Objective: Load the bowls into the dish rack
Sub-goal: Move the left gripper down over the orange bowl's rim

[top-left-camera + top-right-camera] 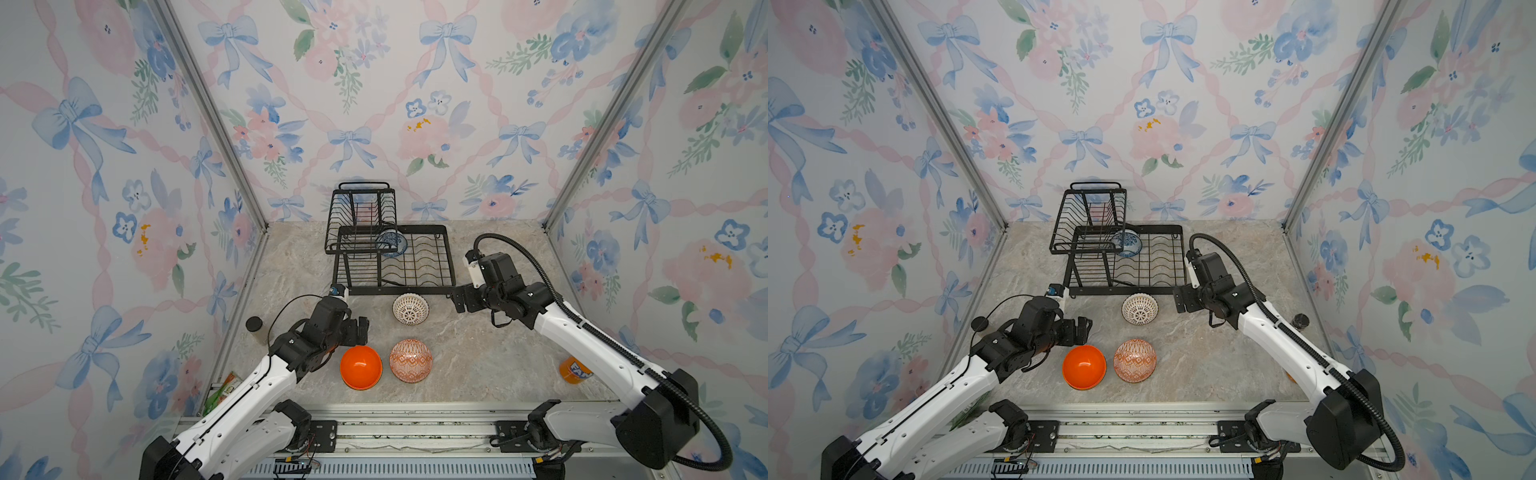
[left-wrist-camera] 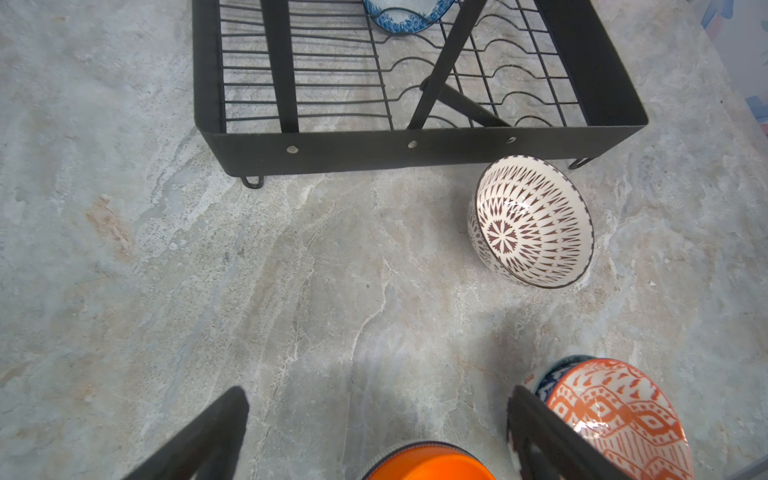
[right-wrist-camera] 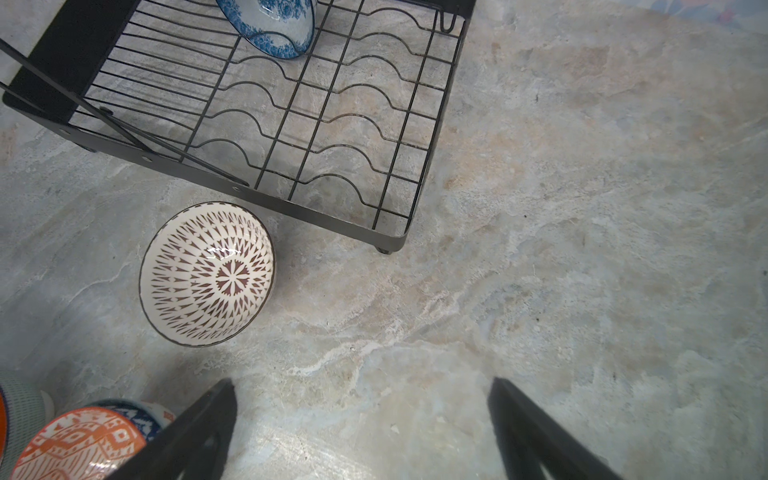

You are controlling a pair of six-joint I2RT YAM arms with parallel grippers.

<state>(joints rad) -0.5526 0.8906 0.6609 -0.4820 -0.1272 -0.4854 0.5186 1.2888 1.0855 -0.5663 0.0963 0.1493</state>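
left gripper: jaws spread, empty, in front of dish rack; plain orange bowl just behind tips, farther from rack, this arm nearest. orange-white bowl beside it. white lattice bowl upright, just before rack's front rail. blue-patterned bowl tilted inside rack's lower tray. right gripper: spread, empty, by rack's front corner, nearer lattice bowl.

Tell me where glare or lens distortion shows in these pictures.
Right wrist view: a glare patch on the marble tabletop, a highlight inside the white lattice bowl. Left wrist view: a highlight on the orange-white geometric bowl. In both top views the aluminium frame posts lean apart: wide-lens perspective.
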